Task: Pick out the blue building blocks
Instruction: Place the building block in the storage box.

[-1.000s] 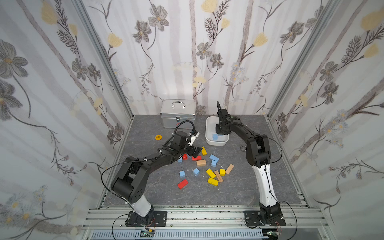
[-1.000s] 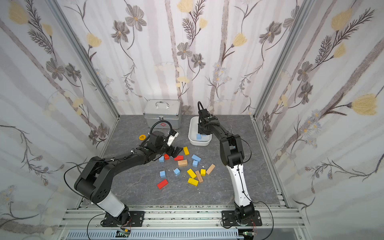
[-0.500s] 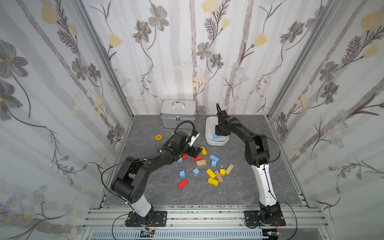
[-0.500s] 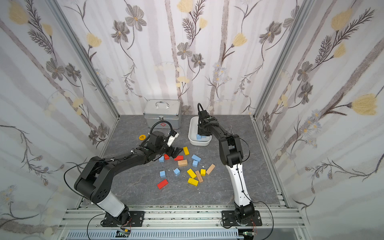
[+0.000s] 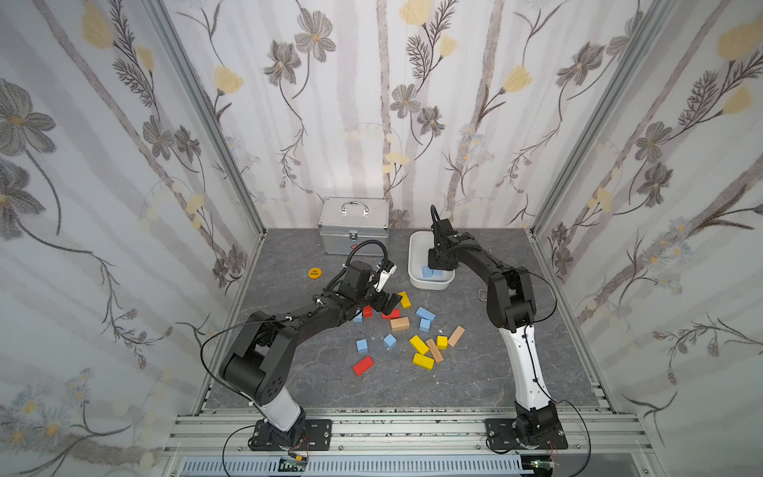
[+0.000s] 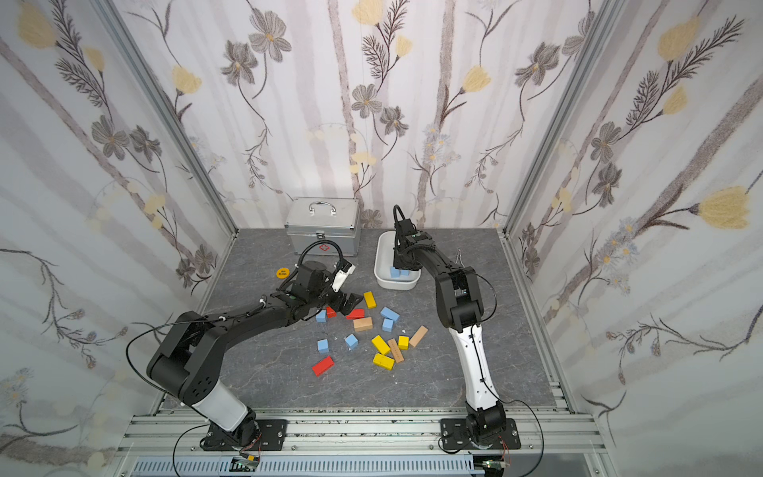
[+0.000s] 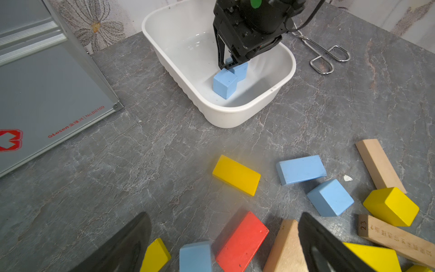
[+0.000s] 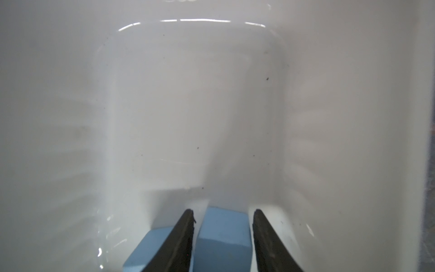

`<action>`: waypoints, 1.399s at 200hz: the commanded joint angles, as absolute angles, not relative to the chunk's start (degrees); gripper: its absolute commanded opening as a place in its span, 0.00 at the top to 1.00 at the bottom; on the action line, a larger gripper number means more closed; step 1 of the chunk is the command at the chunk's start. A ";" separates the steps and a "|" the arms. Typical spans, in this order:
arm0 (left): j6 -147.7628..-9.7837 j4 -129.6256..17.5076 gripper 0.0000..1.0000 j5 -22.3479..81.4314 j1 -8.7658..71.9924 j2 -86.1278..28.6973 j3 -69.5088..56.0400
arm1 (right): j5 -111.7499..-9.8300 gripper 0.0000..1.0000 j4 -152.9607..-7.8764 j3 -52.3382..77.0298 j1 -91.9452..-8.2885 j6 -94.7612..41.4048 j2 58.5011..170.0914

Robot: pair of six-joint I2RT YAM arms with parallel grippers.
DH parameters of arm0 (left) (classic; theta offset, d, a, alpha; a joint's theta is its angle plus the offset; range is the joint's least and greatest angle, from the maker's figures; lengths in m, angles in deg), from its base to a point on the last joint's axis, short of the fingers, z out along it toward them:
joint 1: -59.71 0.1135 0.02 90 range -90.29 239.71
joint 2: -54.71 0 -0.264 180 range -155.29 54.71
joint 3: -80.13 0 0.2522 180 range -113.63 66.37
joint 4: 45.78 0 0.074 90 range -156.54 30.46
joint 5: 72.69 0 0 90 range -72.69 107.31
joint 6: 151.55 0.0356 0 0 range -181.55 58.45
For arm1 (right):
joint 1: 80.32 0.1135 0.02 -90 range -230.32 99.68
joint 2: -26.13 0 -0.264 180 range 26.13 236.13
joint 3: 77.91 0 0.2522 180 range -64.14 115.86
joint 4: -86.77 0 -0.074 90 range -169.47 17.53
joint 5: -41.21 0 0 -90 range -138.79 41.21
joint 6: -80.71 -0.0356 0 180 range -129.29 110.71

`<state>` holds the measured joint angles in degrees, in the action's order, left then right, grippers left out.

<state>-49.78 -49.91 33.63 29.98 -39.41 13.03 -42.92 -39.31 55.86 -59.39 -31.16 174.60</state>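
The blue blocks (image 7: 301,169) look matt and smooth. The yellow blocks (image 7: 236,174) and the red blocks (image 7: 241,242) are painted, with a faint sheen, and the tan blocks (image 7: 379,162) are bare wood. The tub (image 7: 223,117) is glossy white plastic. The case (image 7: 47,82) is brushed metal and the tongs (image 7: 313,45) are polished metal. The table (image 7: 141,153) is matt, stone-veined grey.

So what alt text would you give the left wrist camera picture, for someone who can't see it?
The right arm's black claw reaches down into a white plastic tub holding two light-blue blocks. On the grey stone-look table nearby, loose blue blocks lie among yellow, red and tan ones, and a silver metal case stands to one side.
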 commanded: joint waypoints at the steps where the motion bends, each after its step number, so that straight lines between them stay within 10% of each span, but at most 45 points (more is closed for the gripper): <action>1: -48.96 -49.78 0.00 34.01 30.03 -38.89 12.79 | -42.99 0.56 -39.65 56.31 -59.37 -31.88 173.88; 280: -46.78 -58.39 0.00 32.24 26.68 -18.99 18.18 | -37.34 0.19 -41.20 38.15 -50.18 -34.50 146.13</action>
